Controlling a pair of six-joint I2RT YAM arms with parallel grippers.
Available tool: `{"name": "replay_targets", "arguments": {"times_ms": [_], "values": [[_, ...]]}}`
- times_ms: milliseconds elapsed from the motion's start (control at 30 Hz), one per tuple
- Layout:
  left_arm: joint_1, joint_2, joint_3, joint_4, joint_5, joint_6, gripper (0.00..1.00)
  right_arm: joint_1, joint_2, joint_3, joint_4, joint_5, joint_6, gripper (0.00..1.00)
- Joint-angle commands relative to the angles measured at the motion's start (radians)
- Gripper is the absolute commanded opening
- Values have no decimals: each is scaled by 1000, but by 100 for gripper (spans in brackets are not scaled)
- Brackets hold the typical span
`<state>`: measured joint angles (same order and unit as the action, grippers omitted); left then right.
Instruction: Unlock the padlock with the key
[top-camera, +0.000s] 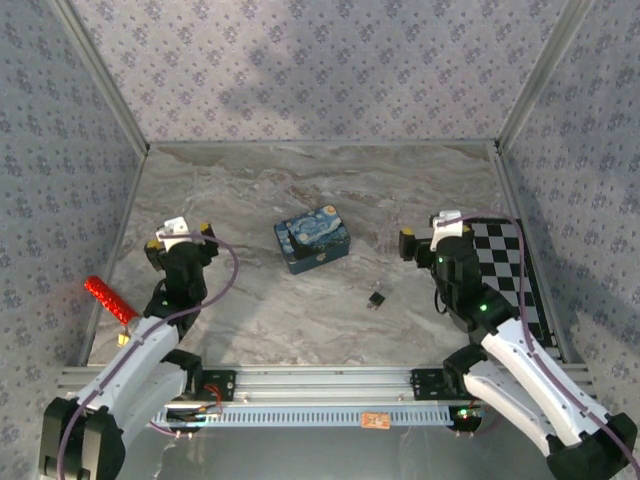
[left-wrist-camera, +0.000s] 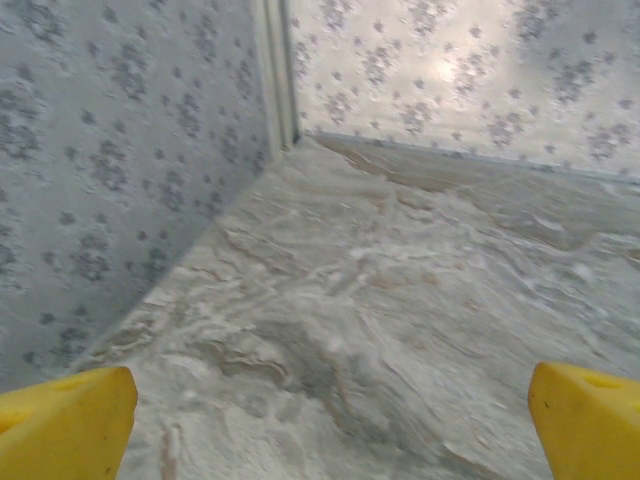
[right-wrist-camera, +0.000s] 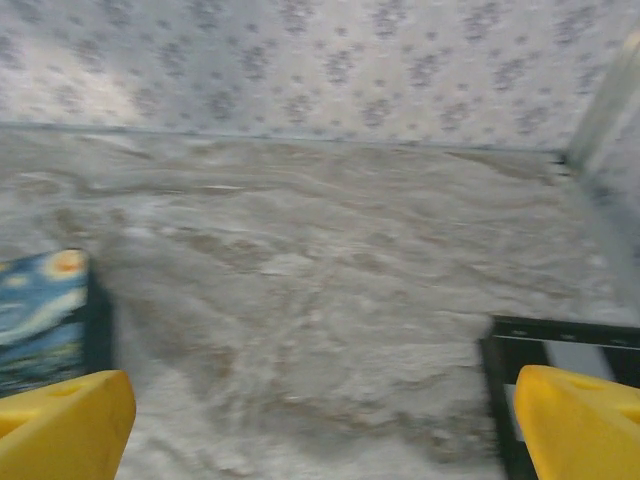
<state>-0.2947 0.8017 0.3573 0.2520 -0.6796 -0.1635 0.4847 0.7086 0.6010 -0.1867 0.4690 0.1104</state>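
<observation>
Nearest the arms, the small black squarish padlock with a pale metal bit on one end lies flat on the grey marble-patterned tabletop. It sits on the near side of the blue rectangular box printed with a swirly starred night sky and a little to the box's right, apart from it. I cannot make out a separate key at this size. A red ridged cylinder lies well to the box's left, also on its near side.

Level with the box, the left gripper hangs well to its left with its yellow fingers spread wide and only bare tabletop between them. The right gripper stands to the box's right, between it and a black-and-white checkered mat. It too is fully released, holding and touching nothing.

Judging by this, neither arm has hold of lock or key, so the task stands at a pickup. The next move calls for finding the key and lowering a gripper onto a very small, flat target.
</observation>
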Motion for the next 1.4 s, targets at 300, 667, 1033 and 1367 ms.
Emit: {"name": "replay_targets", "arguments": {"times_ms": [300, 667, 1033, 1367], "values": [[120, 449, -23, 379, 94, 136, 100, -247, 174, -330, 512, 20, -103, 99], [256, 745, -18, 735, 529, 170, 100, -387, 525, -356, 951, -208, -150, 99], [304, 734, 58, 560, 616, 137, 100, -465, 801, -321, 1170, -406, -195, 99], [305, 734, 58, 557, 618, 137, 100, -486, 813, -228, 1039, -261, -110, 99]]}}
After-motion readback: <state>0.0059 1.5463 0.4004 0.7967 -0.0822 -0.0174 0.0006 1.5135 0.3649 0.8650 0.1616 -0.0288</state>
